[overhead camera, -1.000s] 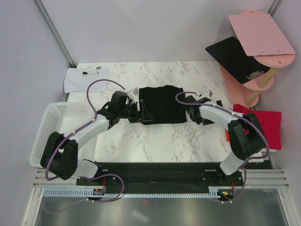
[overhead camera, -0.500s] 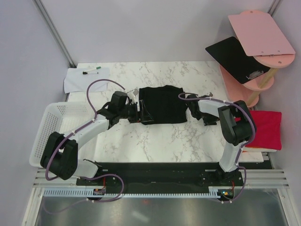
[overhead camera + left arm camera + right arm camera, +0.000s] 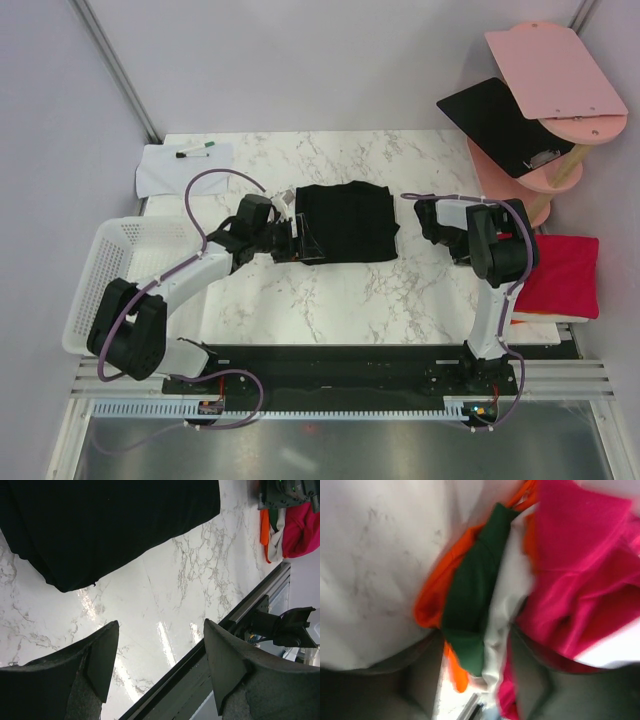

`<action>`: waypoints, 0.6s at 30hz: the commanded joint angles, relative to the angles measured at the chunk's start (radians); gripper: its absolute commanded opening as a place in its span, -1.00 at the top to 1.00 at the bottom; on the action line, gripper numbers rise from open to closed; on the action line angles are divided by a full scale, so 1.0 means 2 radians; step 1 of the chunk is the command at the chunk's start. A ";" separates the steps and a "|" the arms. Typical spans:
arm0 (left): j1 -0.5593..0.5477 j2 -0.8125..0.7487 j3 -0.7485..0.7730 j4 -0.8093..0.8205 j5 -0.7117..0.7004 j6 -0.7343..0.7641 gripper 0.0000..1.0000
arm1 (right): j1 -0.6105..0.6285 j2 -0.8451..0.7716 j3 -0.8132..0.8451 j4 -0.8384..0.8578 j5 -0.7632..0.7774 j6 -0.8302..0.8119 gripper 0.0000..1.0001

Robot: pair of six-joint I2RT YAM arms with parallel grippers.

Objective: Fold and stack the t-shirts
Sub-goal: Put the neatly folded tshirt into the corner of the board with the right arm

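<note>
Black t-shirt [image 3: 345, 222] sits folded into a neat block in the middle of the marble surface [image 3: 340, 290], a touch wider left to right than top to bottom. The left gripper [image 3: 160, 624] is right at the shirt's lower left corner; from the wrist view its fingers [image 3: 102, 652] stand apart with nothing but bare marble between them, and the cloth's edge is just ahead toward the upper left of that frame. So the left arm is the nearer one.

Over on the right, a strip of bare marble separates the shirt's right edge from the right arm's wrist. The folded pile waits at the right edge of the frame, with the crimson shirt [image 3: 560, 275] on show from above. I'd judge the next job is pulling the pile toward the black one, a move to the left.

The right wrist view is smeared — orange shirt [image 3: 432, 605], green shirt [image 3: 470, 615] and crimson are readable. The right gripper [image 3: 476, 645] is only two dark blurs, so I cannot tell whether it is open or pinching cloth.
</note>
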 commanded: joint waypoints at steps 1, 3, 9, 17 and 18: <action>-0.001 -0.003 0.026 -0.013 -0.010 0.023 -0.50 | -0.016 0.023 0.008 0.015 -0.061 0.010 0.38; -0.001 -0.009 0.027 -0.020 -0.015 0.027 -0.50 | -0.016 0.016 0.010 0.019 -0.079 0.005 0.84; 0.000 -0.020 0.033 -0.046 -0.054 0.040 -0.50 | 0.016 -0.018 -0.007 0.043 -0.155 -0.002 1.00; 0.003 -0.024 0.054 -0.083 -0.090 0.057 -0.51 | 0.107 -0.003 0.041 0.032 -0.206 0.033 1.00; 0.005 -0.025 0.055 -0.085 -0.091 0.059 -0.51 | 0.115 0.002 0.048 0.032 -0.217 0.035 1.00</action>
